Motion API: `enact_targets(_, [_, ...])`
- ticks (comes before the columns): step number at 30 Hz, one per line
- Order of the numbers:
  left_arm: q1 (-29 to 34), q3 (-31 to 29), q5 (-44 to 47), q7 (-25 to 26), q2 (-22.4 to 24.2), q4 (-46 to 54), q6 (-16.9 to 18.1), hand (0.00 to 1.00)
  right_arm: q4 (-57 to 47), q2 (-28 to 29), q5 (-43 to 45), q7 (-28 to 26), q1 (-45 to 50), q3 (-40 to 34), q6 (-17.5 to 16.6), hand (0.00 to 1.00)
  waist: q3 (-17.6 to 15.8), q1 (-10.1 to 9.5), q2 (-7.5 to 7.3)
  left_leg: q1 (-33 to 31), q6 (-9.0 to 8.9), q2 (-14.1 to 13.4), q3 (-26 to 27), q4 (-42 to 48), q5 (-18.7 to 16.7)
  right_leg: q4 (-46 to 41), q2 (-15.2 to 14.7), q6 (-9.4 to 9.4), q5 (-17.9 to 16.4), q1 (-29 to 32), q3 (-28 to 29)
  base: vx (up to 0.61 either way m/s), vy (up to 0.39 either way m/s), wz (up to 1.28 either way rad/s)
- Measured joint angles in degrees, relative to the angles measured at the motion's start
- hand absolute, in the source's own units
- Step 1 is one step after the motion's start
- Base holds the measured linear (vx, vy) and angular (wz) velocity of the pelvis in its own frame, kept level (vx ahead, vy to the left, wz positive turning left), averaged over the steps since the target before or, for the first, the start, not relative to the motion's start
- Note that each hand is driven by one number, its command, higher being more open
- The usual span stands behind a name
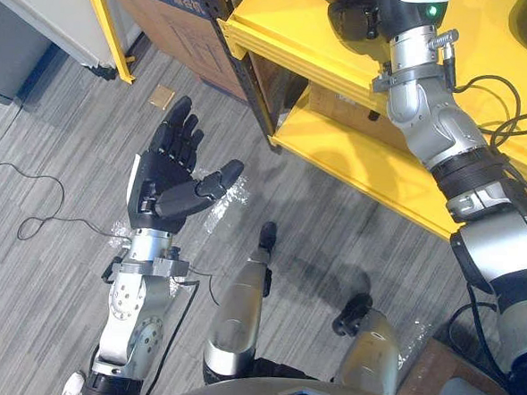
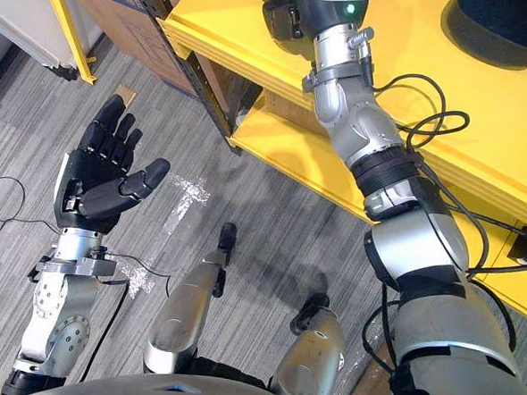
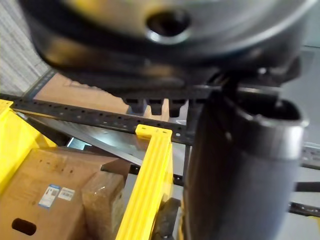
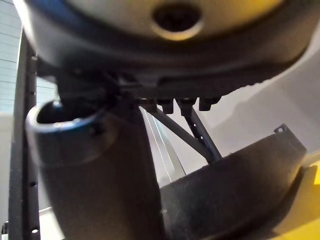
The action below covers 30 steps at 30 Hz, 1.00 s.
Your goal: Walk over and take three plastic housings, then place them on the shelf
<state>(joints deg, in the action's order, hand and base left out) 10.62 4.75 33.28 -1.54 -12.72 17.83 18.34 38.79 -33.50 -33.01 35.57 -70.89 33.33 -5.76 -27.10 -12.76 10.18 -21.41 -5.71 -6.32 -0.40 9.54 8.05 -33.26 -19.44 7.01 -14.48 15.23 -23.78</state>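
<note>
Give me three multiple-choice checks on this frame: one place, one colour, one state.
1. Where is the right hand?
A. Over the top board of the shelf
B. Down at the floor
C. Inside a cardboard box

2. What colour are the shelf boards?
A. Blue
B. Yellow
C. White

3. What state is the left hand in?
A. Curled round a housing
B. Shut in a fist
C. Open and empty

Answers:
1 A: the right arm reaches up and the hand sits over the top board.
2 B: both boards are bright yellow.
3 C: its fingers are straight, palm up, with nothing in it.
</note>
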Motion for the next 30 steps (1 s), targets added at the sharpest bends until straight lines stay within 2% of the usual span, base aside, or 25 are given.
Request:
enact_targets(9, [0.0, 2.0, 0.3, -1.2, -0.6, -4.0, 0.0, 1.0, 3.6, 0.2, 0.0, 0.6, -3.5, 2.2, 0.4, 1.0, 0.1, -1.3, 0.27, -0.1, -0.68, 0.0, -0.3, -0.8, 0.8, -2.1, -0.4, -0.18, -1.1, 1.2, 0.3, 0.0, -0.032, 0.01])
enact_targets(21, [0.1, 3.5, 0.9, -1.8, -1.8, -4.5, 0.0, 1.0, 11.2, 0.1, -0.4, 2.5, -9.1, 7.9, 6.0, 1.0, 0.1, -2.72, 0.29, -0.2, -0.93, 0.0, -0.5, -1.2, 1.2, -2.3, -0.4, -0.24, -1.2, 1.5, 0.3, 0.0, -0.005, 0.0])
enact_targets(30, [0.3, 3.6, 3.0, -1.8, -1.9, -5.6, 0.0, 1.0, 14.6, 0.1, -0.3, 2.4, -13.0, 11.5, 7.7, 1.0, 0.1, -3.08, 0.37, -0.8, -1.17, -0.1, -1.5, -1.8, 1.7, -2.3, -0.3, -0.54, -1.3, 1.7, -0.8, 0.01, -0.024, 0.04])
